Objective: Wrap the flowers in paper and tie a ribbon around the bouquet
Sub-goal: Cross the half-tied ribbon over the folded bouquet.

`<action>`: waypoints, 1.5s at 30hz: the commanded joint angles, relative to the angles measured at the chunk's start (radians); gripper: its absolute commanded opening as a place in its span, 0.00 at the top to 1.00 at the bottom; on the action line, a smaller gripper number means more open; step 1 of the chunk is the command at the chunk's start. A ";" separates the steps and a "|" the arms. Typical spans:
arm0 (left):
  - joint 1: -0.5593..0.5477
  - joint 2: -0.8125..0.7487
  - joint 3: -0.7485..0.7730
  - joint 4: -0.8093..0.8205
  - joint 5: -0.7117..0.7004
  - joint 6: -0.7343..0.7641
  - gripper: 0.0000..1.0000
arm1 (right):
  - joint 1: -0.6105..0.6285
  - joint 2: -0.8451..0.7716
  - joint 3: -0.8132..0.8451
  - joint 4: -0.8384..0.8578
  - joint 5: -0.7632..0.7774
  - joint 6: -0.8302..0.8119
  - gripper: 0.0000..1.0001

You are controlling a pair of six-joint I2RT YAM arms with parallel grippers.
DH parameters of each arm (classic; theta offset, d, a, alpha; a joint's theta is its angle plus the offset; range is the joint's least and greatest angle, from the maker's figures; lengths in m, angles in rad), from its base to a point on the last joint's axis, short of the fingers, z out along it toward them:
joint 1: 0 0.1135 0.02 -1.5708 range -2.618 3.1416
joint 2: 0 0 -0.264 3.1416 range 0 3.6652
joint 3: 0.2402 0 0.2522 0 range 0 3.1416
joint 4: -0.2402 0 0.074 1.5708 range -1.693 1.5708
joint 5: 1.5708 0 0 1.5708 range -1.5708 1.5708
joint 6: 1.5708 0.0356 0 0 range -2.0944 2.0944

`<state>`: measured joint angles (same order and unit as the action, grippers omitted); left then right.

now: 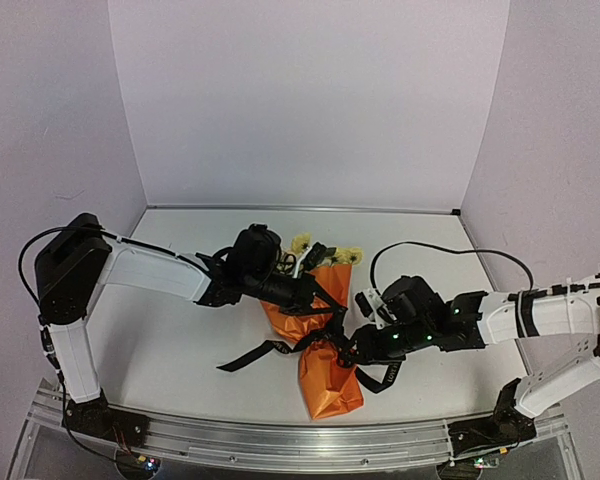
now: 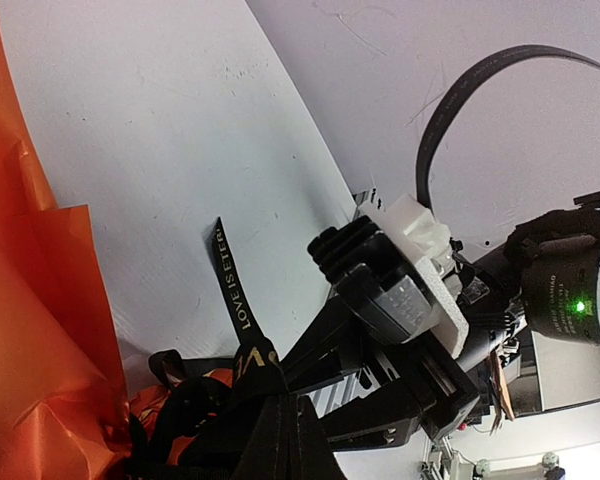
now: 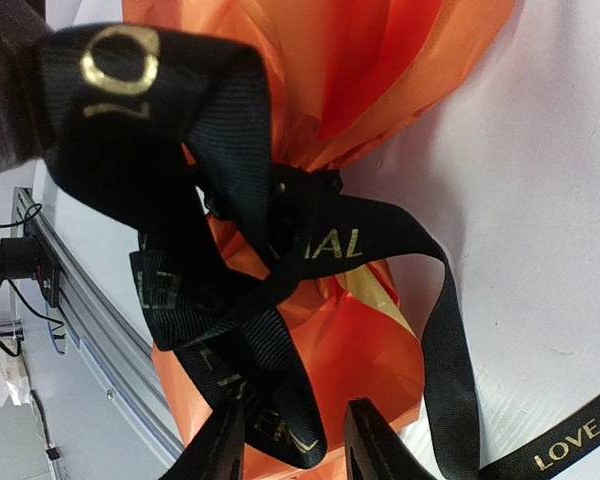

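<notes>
Okay, bouquet (image 1: pixel 327 378) lies mid-worktop (image 1: pixel 170 320), ribbon (image 1: pixel 248 356) tied round its waist. Left end effector (image 2: pixel 270 410) above bouquet's waist, clamped together on ribbon. Right end effector (image 3: pixel 295 415) beside bouquet's waist, fingers apart, ribbon loop between.

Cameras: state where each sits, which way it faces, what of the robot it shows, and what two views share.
Top external: above and behind the bases, looking down at the table; left arm, right arm, bouquet between them.
Left wrist: on the left arm, facing across the table; left gripper at the bottom edge, right arm beyond.
Right wrist: on the right arm, facing the bouquet's waist; right gripper at the bottom edge.
Shared: both wrist views show ribbon and orange paper.
</notes>
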<state>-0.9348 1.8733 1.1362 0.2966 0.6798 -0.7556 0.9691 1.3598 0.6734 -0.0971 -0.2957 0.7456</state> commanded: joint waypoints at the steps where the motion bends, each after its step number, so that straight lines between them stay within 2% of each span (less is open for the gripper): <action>1: 0.005 -0.066 0.000 0.033 0.021 0.029 1.00 | -0.010 0.012 0.035 0.023 -0.028 0.002 0.63; 5: 0.005 -0.073 -0.001 0.032 0.020 0.038 1.00 | -0.015 0.016 0.043 0.023 -0.045 0.011 0.64; 11: 0.005 -0.078 -0.009 0.045 0.020 0.039 1.00 | -0.018 0.026 0.054 0.023 -0.050 0.025 0.73; 13: 0.005 -0.079 -0.015 0.052 0.020 0.039 1.00 | -0.018 0.034 0.060 0.023 -0.055 0.030 0.81; 16: 0.005 -0.092 -0.036 0.062 0.012 0.039 1.00 | -0.017 0.037 0.065 0.024 -0.048 0.034 1.00; 19: 0.005 -0.129 -0.080 0.065 -0.026 0.048 1.00 | -0.022 0.019 0.076 -0.061 0.004 0.006 1.00; 23: 0.005 -0.194 -0.162 0.067 -0.081 0.058 1.00 | -0.025 -0.009 0.142 -0.305 0.172 -0.131 1.00; 25: 0.005 -0.223 -0.218 0.078 -0.116 0.055 1.00 | -0.030 0.001 0.163 -0.349 0.241 -0.185 1.00; 29: 0.008 -0.286 -0.317 0.102 -0.183 0.038 1.00 | -0.035 0.061 0.182 -0.350 0.338 -0.263 1.00; 37: 0.056 -0.402 -0.510 0.116 -0.312 -0.011 1.00 | -0.023 0.238 0.187 -0.172 0.309 -0.195 1.00; 45: 0.129 -0.500 -0.619 0.104 -0.369 -0.020 1.00 | 0.107 0.223 0.203 -0.210 0.509 -0.116 1.00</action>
<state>-0.8443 1.4404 0.5498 0.3669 0.3648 -0.7648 1.0209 1.6100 0.8426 -0.3037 0.0695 0.5642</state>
